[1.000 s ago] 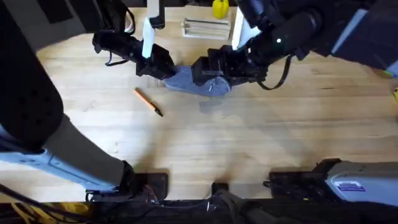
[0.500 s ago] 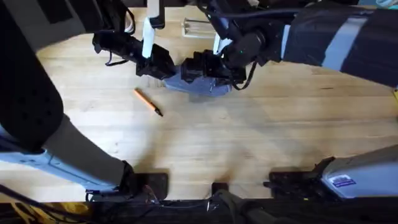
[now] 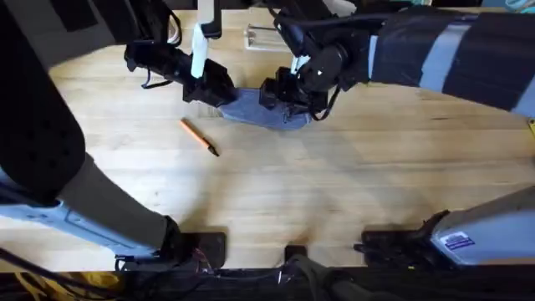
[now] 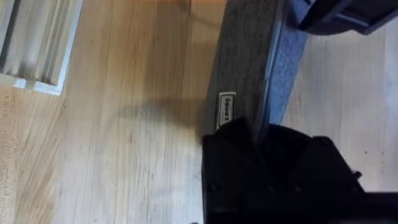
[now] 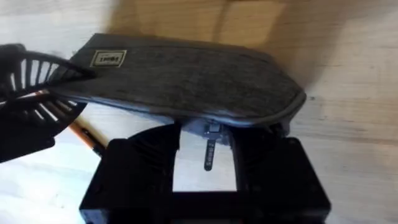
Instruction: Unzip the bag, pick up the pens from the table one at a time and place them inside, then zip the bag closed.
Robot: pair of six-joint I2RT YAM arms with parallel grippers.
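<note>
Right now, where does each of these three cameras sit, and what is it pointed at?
Overhead: above the table, looking down on both arms, the pouch and the orange pen.
Left wrist: on the left arm, looking along the pouch; its own fingers grip one end.
Right wrist: on the right arm, at the zipper pull.
All share the pouch.

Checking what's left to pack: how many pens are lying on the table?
1. An orange pen lies on the table, apart from the bag, toward the left arm's side. More might be hidden under the arms.
</note>
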